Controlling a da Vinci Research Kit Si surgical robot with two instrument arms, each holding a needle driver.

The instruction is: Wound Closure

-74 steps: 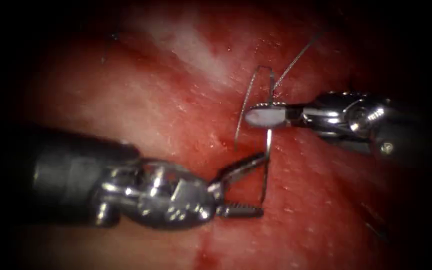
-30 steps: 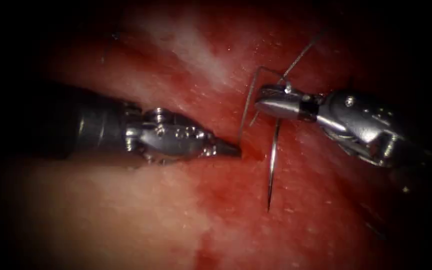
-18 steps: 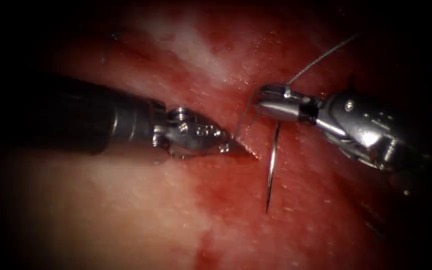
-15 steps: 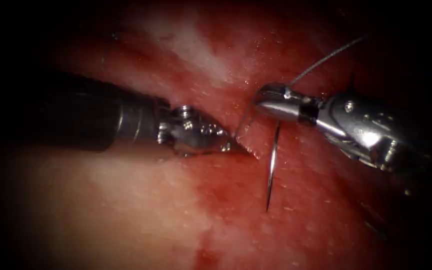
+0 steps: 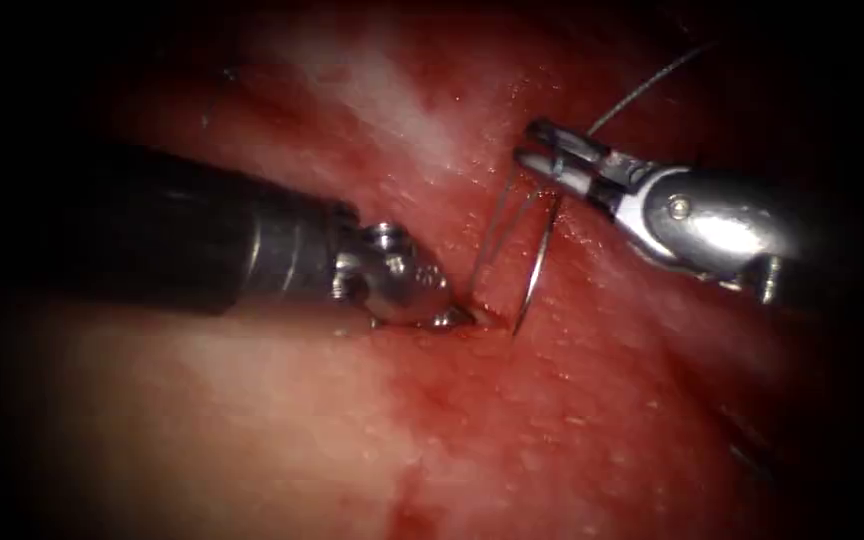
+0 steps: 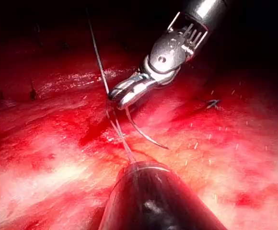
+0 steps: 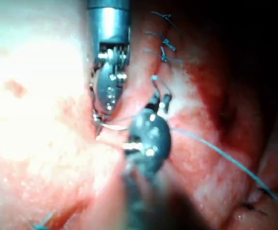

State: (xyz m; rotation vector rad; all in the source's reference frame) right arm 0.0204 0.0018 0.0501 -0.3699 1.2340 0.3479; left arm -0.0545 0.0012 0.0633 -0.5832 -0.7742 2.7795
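Observation:
My right tool (image 5: 544, 160) comes in from the right, shut on the curved needle (image 5: 537, 262) near its rear end. The needle hangs down and leftward, and its tip meets the tissue (image 5: 282, 420) at the cut (image 5: 497, 320); I cannot tell whether it has entered. Thread (image 5: 642, 92) runs from the right jaws up and to the right, and a second strand (image 5: 490, 240) drops to the cut. My left tool (image 5: 455, 318) is shut, its tip pressed into the tissue at the cut's left edge beside the needle tip. The left wrist view shows the right tool (image 6: 120, 96), needle (image 6: 146, 136) and thread (image 6: 98, 57).
Red fluid (image 5: 452, 390) wets the tissue around the cut. Several earlier stitches (image 7: 163, 48) lie along the cut beyond the left tool (image 7: 108, 91), and thread (image 7: 225, 158) trails across the tissue. A short cut end of thread (image 6: 213, 103) sits on the tissue.
The left tool shut, left the needle and pushed rightward into the cut's edge. The right tool rose and turned, swinging the needle's tip left toward the left tool's tip.

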